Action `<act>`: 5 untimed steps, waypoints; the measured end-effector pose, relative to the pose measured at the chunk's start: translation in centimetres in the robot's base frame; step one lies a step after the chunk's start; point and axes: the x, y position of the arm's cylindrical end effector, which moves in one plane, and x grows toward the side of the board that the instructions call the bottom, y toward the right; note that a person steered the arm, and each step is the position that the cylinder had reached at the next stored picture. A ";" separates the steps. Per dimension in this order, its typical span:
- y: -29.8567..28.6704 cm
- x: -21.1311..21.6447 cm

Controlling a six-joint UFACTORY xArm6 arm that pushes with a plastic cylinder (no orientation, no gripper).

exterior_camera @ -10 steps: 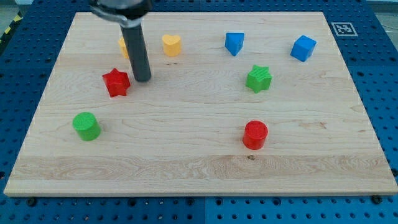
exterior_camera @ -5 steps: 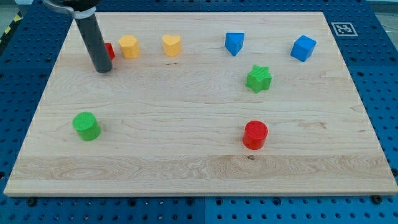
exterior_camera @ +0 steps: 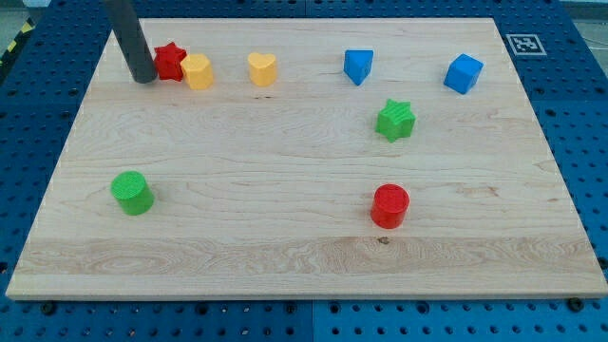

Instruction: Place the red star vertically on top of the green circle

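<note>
The red star (exterior_camera: 170,61) lies near the view's top left on the wooden board (exterior_camera: 285,247), touching a yellow block (exterior_camera: 198,71) on its right. My tip (exterior_camera: 144,78) stands just left of the red star, close to or touching it. The green circle (exterior_camera: 131,193) sits far below, at the view's lower left, a little left of the star's column.
A yellow heart-like block (exterior_camera: 262,68), a blue block (exterior_camera: 357,66) and a blue cube (exterior_camera: 463,73) line the top. A green star (exterior_camera: 395,120) and a red cylinder (exterior_camera: 389,205) are on the right.
The red star has gone from the board's left middle up to the top left, beside the yellow block. My tip moved left and up, ending just left of the star.
</note>
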 end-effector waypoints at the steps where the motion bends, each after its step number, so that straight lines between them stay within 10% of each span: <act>1: 1.3 -3.1; 5: 6.5 -0.6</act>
